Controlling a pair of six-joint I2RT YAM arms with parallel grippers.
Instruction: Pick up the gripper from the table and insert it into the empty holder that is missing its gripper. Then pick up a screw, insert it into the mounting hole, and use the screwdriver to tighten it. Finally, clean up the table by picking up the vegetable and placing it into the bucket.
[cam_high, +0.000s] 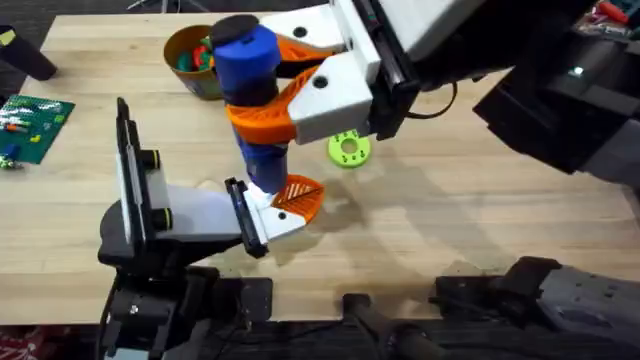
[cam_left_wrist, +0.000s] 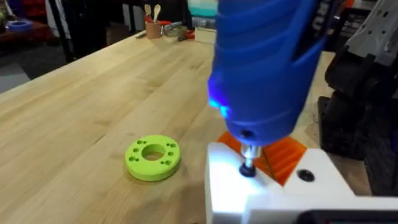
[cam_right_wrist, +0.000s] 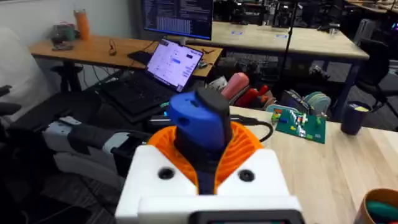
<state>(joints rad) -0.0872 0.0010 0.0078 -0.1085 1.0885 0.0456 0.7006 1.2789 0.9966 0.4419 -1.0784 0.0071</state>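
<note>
- Screwdriver (cam_high: 250, 75): clenched upright in my right pincer (cam_high: 275, 95), tip on the holder (cam_high: 190, 215) beside the gripper (cam_high: 297, 197).
- Left pincer: shut, holding nothing.
- Bucket (cam_high: 190, 62): at the bench's (cam_high: 480, 220) far side.

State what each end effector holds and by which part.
The right end effector is shut on the screwdriver, gripping its upper blue barrel just below the black cap. The left end effector holds nothing.

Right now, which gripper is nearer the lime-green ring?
Left. The right gripper, clamped on the screwdriver, hangs higher up, farther from the green ring. The left gripper sits lower left by the holder, nearer the ring.
</note>
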